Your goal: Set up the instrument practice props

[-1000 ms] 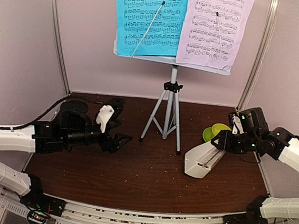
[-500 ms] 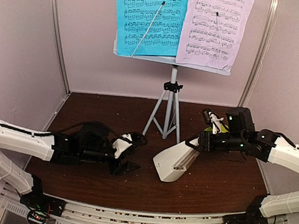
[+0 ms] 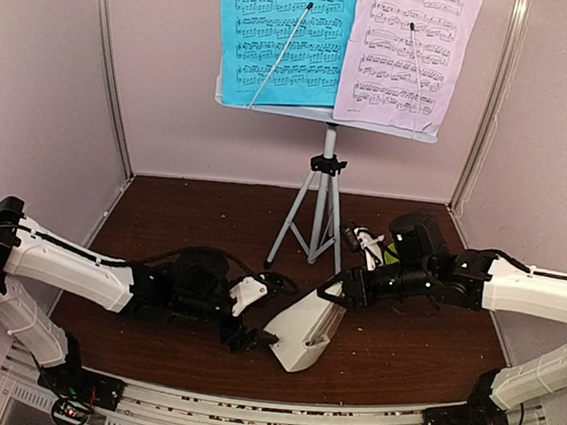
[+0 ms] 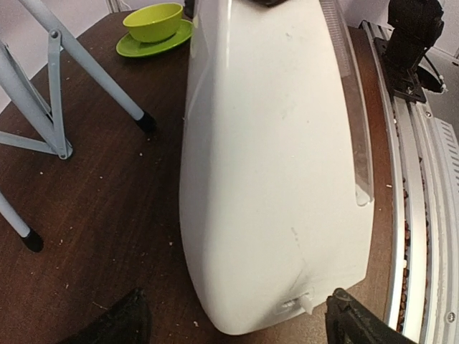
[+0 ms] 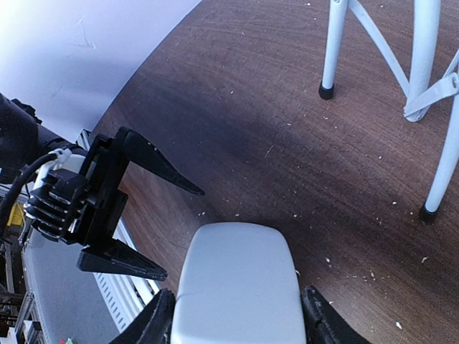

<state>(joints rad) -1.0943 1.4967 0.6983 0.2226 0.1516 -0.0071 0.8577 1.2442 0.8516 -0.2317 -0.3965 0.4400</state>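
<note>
Cream plastic pyramid metronome (image 3: pixel 302 330), clamped tilted in the right gripper (image 3: pixel 341 288), is not yet stood upright. Just ahead of it, the left gripper (image 3: pixel 272 308) gapes empty. Cyan paper sheet (image 3: pixel 280 36) and lilac paper sheet (image 3: pixel 410 49) already sit racked.

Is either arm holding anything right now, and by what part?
The right gripper holds the cream metronome by its narrow top end; the left gripper is open at its base, not gripping.

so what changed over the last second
The right gripper, shut on the metronome, carried it from the right of the table toward the middle front. The left gripper swung in from the left and now stands open, facing its wide base. The stand, blue sheet and lilac sheet stayed put.
</note>
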